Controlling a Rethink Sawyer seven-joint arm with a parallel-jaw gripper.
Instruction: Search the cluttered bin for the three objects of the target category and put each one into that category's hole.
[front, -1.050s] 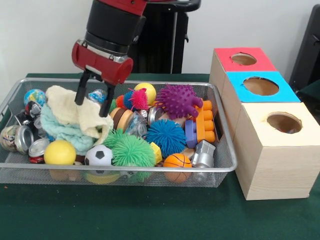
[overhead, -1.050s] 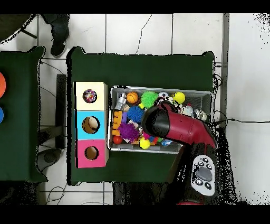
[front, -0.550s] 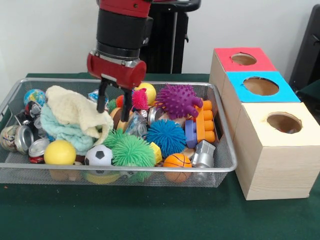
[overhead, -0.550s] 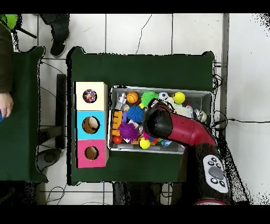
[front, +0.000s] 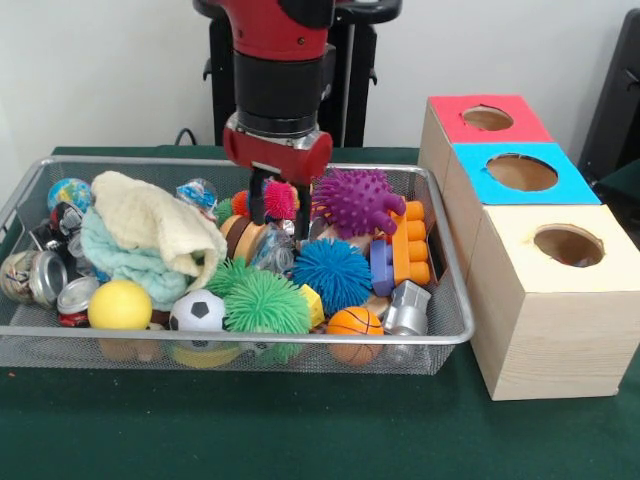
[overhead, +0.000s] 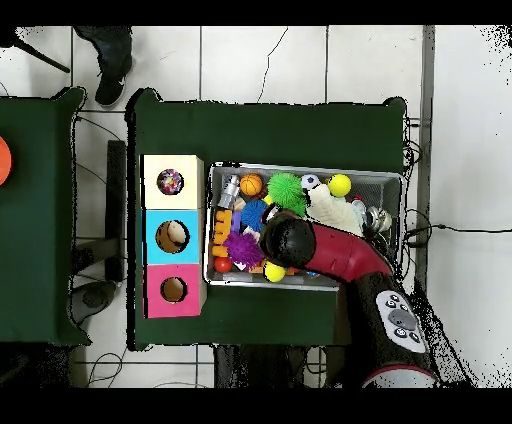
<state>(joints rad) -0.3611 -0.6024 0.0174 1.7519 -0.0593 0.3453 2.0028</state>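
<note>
On green table cloth (front: 300, 430) over grey tiled floor (overhead: 260, 60): wire bin (front: 440, 330), three holed boxes (front: 545, 300) beside it. Gripper (front: 277, 205) spread open above pink spiky ball (front: 280, 198) near bin's far edge, holding nothing.

A plain pale wall (front: 90, 70) stands behind the table (front: 300, 430), which is covered in dark green cloth. From above, the floor (overhead: 260, 60) is light tile with thin dark joints — one tile is cracked. A second green table (overhead: 40, 220) sits just beside the first, and black cables (overhead: 440, 228) trail over the tiles.
</note>
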